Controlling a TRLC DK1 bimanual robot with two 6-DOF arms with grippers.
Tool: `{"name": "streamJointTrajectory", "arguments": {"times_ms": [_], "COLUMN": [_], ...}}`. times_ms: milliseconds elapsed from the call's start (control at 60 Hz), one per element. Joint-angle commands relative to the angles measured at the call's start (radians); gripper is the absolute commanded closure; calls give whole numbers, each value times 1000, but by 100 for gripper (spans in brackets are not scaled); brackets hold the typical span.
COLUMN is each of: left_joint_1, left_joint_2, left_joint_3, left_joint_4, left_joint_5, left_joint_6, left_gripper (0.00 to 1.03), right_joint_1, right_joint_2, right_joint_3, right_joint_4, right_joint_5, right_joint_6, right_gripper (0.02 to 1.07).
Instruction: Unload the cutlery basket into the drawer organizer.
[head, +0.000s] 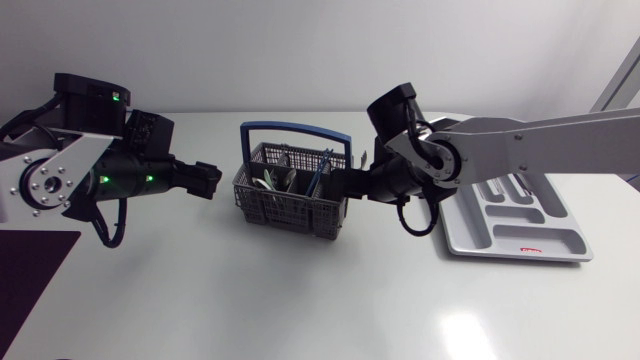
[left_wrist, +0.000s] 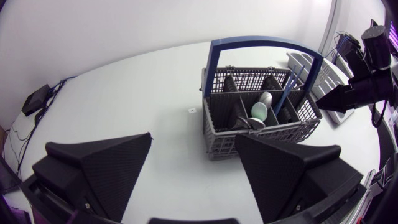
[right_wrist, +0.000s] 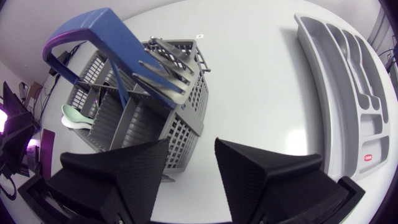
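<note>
- Grippers first, head view: your left gripper hangs just beside the left end of the cutlery basket, clear of it. Your right gripper sits at the opposite end, so close that contact cannot be judged.
- Same view: the basket stands upright mid-table with its blue handle raised. The drawer organizer lies flat to the basket's right, partly under your right arm. The far edge of the table runs behind the basket, and the wider bare surface lies on the near side.
- Left wrist view: both fingers stand wide apart and hold nothing. Bare tabletop lies between them and runs on to the basket's near wall. A pale green spoon shows in a near compartment.
- Right wrist view: the fingers are about half open with nothing gripped. The basket's near corner lies just ahead of one finger, and I cannot tell whether it touches. Grey forks stand tines-up beside the handle. Open tabletop runs from the gap between the fingers to the organizer, which lies well apart from the basket.
</note>
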Motion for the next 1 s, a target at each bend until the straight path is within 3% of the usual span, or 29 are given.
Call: {"name": "streamJointTrajectory", "arguments": {"times_ms": [0, 233, 667, 983], "left_joint_1": [-12, -12, -13, -13], "left_joint_2": [9, 0, 0, 6], "left_joint_3": [-21, -27, -35, -44], "left_joint_4": [14, 18, 30, 48], "left_joint_5": [10, 10, 10, 10], "left_joint_6": [8, 9, 9, 9], "left_gripper": [9, 9, 9, 9], "right_joint_1": [20, 29, 64, 12], "right_joint_2": [-4, -62, 24, 63], "right_joint_3": [35, 52, 54, 11], "right_joint_4": [-9, -25, -13, -27], "right_joint_5": [-16, -19, -16, 52], "right_joint_6": [36, 39, 53, 42], "right_gripper": [52, 52, 49, 49]}}
